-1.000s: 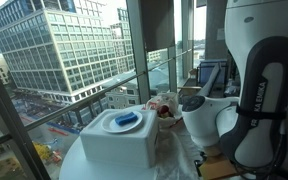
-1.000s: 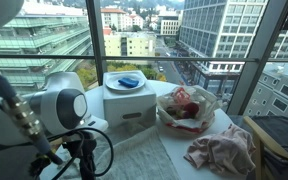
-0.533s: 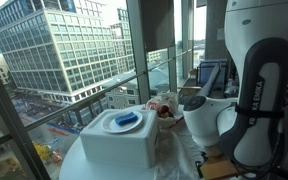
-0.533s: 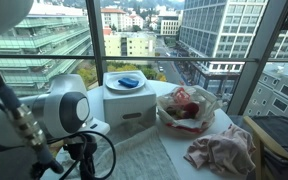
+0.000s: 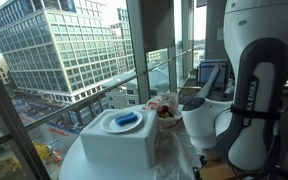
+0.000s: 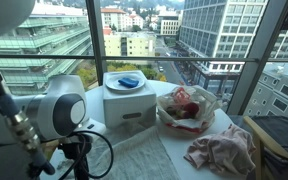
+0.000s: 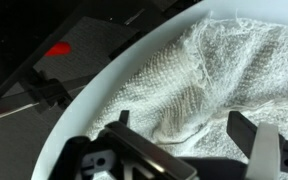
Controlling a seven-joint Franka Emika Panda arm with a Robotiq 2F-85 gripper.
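Slightly shifted since a second ago, the arm (image 6: 54,108) has its round white joint a little nearer the left edge in an exterior view. Everything on the counter (image 6: 176,162) lies as it did.

Both exterior views are partly filled by the arm, with the end effector out of frame in one and at the bottom edge in the other. The wrist view best shows the end effector (image 7: 181,122): its two dark fingers are spread wide apart with nothing between them, hovering just above the towel (image 7: 199,85). That view also shows the counter's curved white rim and, beyond it, a dark area below with a small red mark (image 7: 59,48), which neither exterior view gives. Both exterior views show the tall window (image 5: 134,50) with city buildings behind it, out of the wrist camera's sight.

Against the glass stands a white box (image 6: 129,108) with a blue object (image 6: 130,79) on its top. Just beside the box sits a pale bag (image 6: 187,108) holding red and pink items. A crumpled pink cloth (image 6: 222,150) lies near the bag in an exterior view; where the arm stands in front, it is hidden.

The towel is white with a coarse woven texture and is rumpled, a raised fold running through its middle. It lies on the counter in front of the box, reaching close to the rim.
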